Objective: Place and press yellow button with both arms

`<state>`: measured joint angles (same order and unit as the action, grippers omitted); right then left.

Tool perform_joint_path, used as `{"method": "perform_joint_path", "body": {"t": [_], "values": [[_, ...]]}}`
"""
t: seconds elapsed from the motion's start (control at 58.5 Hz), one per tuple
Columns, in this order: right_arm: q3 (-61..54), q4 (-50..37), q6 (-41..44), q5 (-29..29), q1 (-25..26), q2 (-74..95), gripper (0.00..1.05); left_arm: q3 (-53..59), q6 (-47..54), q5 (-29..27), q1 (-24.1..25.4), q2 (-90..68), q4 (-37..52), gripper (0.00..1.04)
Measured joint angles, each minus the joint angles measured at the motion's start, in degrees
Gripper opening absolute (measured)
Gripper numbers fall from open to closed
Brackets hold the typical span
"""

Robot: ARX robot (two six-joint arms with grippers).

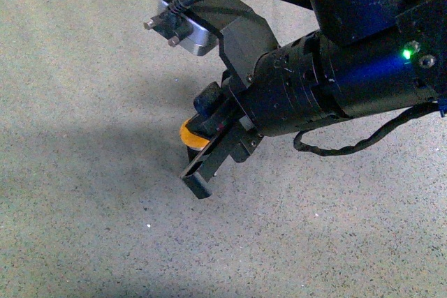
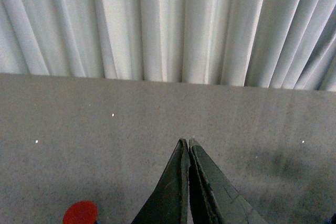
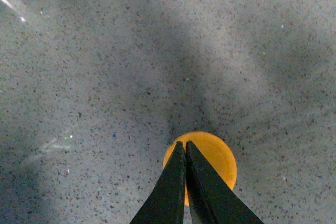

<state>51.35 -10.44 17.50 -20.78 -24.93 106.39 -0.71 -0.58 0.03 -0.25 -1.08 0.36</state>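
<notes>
Button position: the yellow button stands on the speckled grey table, near the middle of the front view, with its domed cap facing up.
Key relation: the right gripper reaches the button at a slant, from the right. In the right wrist view its tips lie by the cap's far edge, slightly off centre.
Nearer arm: the right one, by a long way. The left arm does not appear in the front view at all.
Right gripper state: the fingers are pinched together to a single wedge and hold nothing, which forms a blunt point suited to pushing.
Contact: I cannot tell whether the tips rest on the cap or hover just above it, because the arm hides the gap in the front view.
Left gripper: its fingers are closed tip to tip and empty. It points across bare table toward the pale curtain, and the yellow button is not in its view.
Also there: a round red thing sits at the edge of the left wrist view — not the target.
Judgement: placing looks done, and the press is the step in hand.
</notes>
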Motion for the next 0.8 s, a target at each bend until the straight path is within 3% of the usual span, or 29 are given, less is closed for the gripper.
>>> {"method": "perform_joint_path", "body": {"t": [0.53,0.804], "values": [[-2.1,-3.3,-5.2,-1.7,1.5,2.5,0.01,0.0,0.0,0.0,0.1,0.1,-0.4,0.01],[-7.3,-6.0,-9.7,0.0,4.6,-4.9,0.01,0.0,0.0,0.0,0.1,0.1,-0.4,0.01]]}}
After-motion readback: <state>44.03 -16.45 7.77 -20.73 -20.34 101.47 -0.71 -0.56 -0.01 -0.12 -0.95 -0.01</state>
